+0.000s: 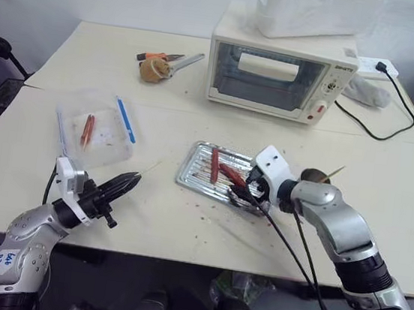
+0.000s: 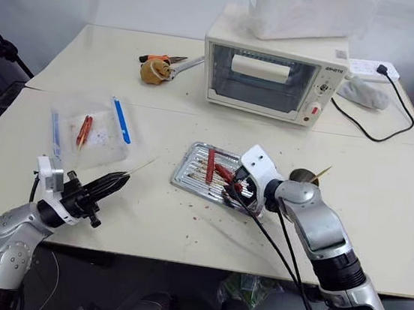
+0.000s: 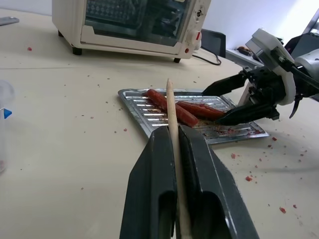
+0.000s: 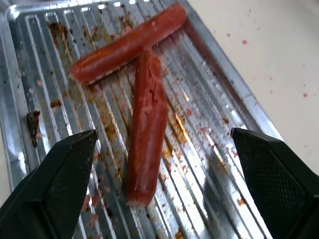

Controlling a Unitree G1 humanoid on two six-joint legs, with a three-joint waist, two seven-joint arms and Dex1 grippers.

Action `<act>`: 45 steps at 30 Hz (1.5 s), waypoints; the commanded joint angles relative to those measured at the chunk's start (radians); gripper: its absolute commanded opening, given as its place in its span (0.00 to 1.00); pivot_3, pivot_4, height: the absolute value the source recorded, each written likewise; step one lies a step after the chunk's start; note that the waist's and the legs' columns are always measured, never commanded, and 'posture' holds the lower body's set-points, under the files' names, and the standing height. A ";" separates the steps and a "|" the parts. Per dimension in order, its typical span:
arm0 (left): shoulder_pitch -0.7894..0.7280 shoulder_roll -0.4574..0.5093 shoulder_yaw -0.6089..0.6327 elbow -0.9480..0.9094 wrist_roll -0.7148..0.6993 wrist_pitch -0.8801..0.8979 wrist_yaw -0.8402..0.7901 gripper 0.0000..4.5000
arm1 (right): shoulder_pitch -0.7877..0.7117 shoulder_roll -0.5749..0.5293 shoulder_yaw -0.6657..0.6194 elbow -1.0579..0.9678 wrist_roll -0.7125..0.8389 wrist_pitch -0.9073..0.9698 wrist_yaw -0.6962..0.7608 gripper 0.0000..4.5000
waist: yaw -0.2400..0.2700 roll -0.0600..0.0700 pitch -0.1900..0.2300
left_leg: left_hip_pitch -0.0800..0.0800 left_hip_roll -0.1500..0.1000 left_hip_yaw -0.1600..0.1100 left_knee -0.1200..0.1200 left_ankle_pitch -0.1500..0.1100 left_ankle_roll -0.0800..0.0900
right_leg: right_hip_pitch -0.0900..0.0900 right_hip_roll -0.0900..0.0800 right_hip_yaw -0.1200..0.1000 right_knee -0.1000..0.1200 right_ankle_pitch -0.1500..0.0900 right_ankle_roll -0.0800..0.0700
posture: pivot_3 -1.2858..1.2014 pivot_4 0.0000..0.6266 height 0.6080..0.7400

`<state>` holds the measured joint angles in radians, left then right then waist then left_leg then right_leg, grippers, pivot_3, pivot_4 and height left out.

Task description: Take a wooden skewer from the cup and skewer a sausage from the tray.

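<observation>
Nearest, at about seven o'clock, the left hand (image 1: pixel 129 183) is clamped tight on the thin pale wooden skewer (image 3: pixel 171 112), whose point sticks out past the fingertips toward the tray, so the fetching step looks done. At about five o'clock the right hand (image 4: pixel 159 186) hangs over the flat ribbed silvery metal tray (image 1: pixel 192 170), its black fingers (image 4: pixel 65 174) spread wide and holding nothing, straddling the darker red, slightly curved sausage (image 4: pixel 147 129); that sausage lies on the tray's greasy ribs, touching the straighter, paler sausage (image 4: pixel 127 45) beside it. Nothing is pierced yet, so steadying the sausage and driving the skewer in appear to remain. Just behind the right arm stands the small shiny steel cup (image 1: pixel 316 175), a stick or two rising from it. The pale cream surface (image 1: pixel 154 216) is speckled with reddish crumbs. Farther, at ten o'clock, lies a clear plastic container (image 1: pixel 97 130) with blue sticks and thin orange sausages. At twelve o'clock stands a cream toaster oven (image 1: pixel 277 73), before a plain white wall.
</observation>
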<state>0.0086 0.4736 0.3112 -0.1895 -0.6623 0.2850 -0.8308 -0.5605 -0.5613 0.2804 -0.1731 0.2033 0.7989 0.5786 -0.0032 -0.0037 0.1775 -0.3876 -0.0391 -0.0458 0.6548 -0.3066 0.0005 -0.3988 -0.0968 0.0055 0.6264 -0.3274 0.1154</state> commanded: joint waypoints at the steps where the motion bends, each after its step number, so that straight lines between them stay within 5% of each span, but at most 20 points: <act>1: 0.000 0.002 0.003 -0.055 -0.015 -0.001 0.009 0.00 | 0.007 -0.004 -0.005 -0.032 -0.015 0.003 0.014 0.91 | -0.001 0.000 0.000 | 0.000 0.000 0.000 0.000 0.000 0.000 | 0.000 0.000 0.000 0.000 0.000 0.000 | 0.52 0.24 1.00; 13: -0.009 0.018 -0.001 -0.080 -0.019 0.011 0.008 0.00 | 0.018 0.012 0.010 -0.024 -0.040 0.005 0.044 0.06 | -0.001 0.000 0.000 | 0.000 0.000 0.000 0.000 0.000 0.000 | 0.000 0.000 0.000 0.001 0.000 0.000 | 0.52 0.24 1.00; 19: -0.019 0.062 -0.009 -0.078 -0.006 0.001 -0.036 0.00 | -0.025 -0.103 -0.050 -0.133 0.004 0.026 0.154 0.06 | 0.003 0.000 0.000 | 0.000 0.000 0.000 0.000 0.000 0.000 | -0.001 0.000 0.000 0.000 0.000 0.000 | 0.52 0.24 1.00; 23: -0.054 0.131 -0.045 -0.066 0.003 0.002 -0.131 0.00 | 0.001 -0.240 -0.096 -0.199 0.090 -0.194 0.413 0.06 | 0.003 0.000 0.000 | -0.002 0.000 0.000 0.000 0.000 0.000 | -0.001 0.000 0.000 -0.001 0.000 0.000 | 0.52 0.24 1.00; 28: -0.115 0.219 -0.138 -0.065 0.014 0.018 -0.268 0.00 | 0.046 -0.279 -0.115 -0.119 0.113 -0.490 0.630 0.06 | -0.003 0.000 0.000 | 0.000 0.001 0.001 -0.002 0.000 0.000 | 0.001 0.001 0.000 -0.002 0.000 0.000 | 0.52 0.24 1.00; 45: -0.185 0.228 -0.203 -0.029 0.032 0.026 -0.337 0.00 | 0.018 -0.228 -0.118 -0.073 0.071 -0.604 0.635 0.06 | 0.000 0.000 0.000 | 0.000 0.001 0.001 -0.001 0.001 -0.001 | 0.000 0.000 0.000 -0.001 0.000 0.000 | 0.52 0.24 1.00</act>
<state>-0.1821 0.6916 0.1000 -0.2175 -0.6369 0.3248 -1.1576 -0.5399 -0.7902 0.1886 -0.2203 0.2659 0.2004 1.2221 -0.0028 -0.0040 0.1777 -0.3872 -0.0384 -0.0453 0.6536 -0.3058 -0.0002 -0.3985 -0.0964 0.0055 0.6257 -0.3274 0.1154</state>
